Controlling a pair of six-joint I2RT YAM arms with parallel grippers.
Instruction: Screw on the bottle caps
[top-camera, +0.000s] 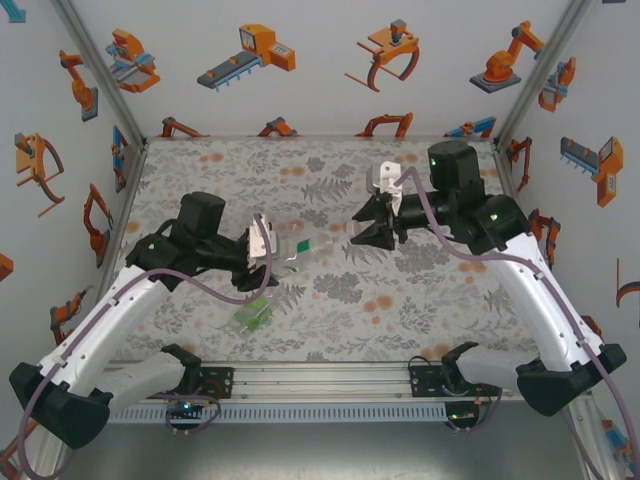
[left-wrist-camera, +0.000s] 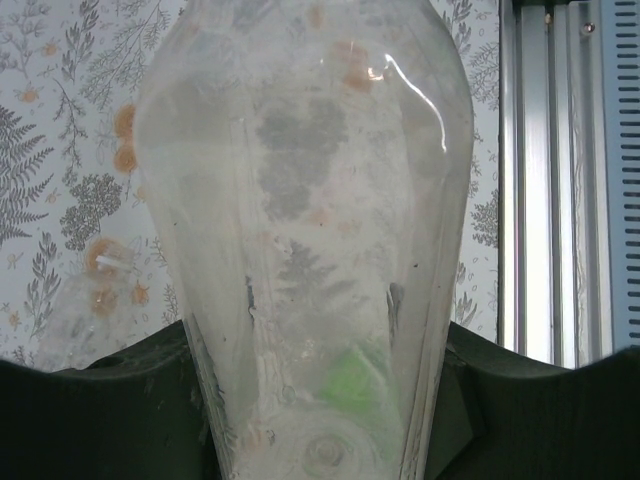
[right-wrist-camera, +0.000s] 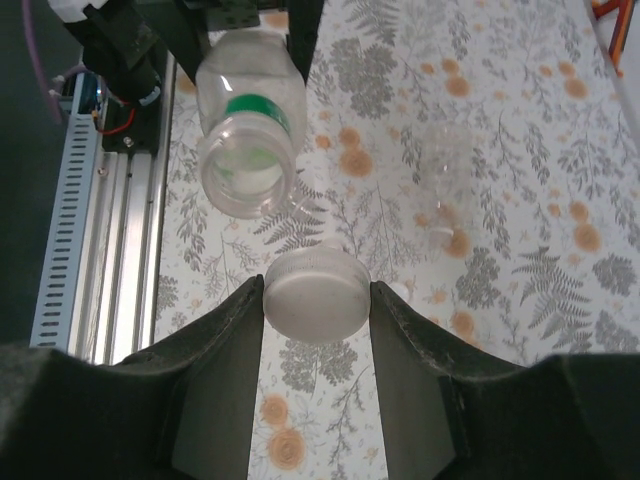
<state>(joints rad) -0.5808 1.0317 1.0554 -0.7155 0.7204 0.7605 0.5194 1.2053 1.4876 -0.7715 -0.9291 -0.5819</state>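
My left gripper (top-camera: 262, 255) is shut on a clear bottle (top-camera: 290, 250), held off the table with its open mouth toward the right arm. In the left wrist view this clear bottle (left-wrist-camera: 300, 200) stands between the jaws of the left gripper (left-wrist-camera: 320, 400). My right gripper (top-camera: 362, 225) is shut on a white bottle cap (right-wrist-camera: 317, 297), pinched by its rim between both fingers of the right gripper (right-wrist-camera: 317, 305). The cap hangs a short way in front of the held bottle's mouth (right-wrist-camera: 245, 175), apart from it. The green-tinted base of the held bottle (top-camera: 253, 313) hangs below the left gripper. Another clear bottle (right-wrist-camera: 445, 185) lies on the mat.
The table has a floral mat (top-camera: 320, 300). An aluminium rail (top-camera: 320, 380) runs along its near edge, seen also as the rail (left-wrist-camera: 560, 180) and the rail (right-wrist-camera: 100, 220). Walls printed with orange robots (top-camera: 250, 55) close the back and sides.
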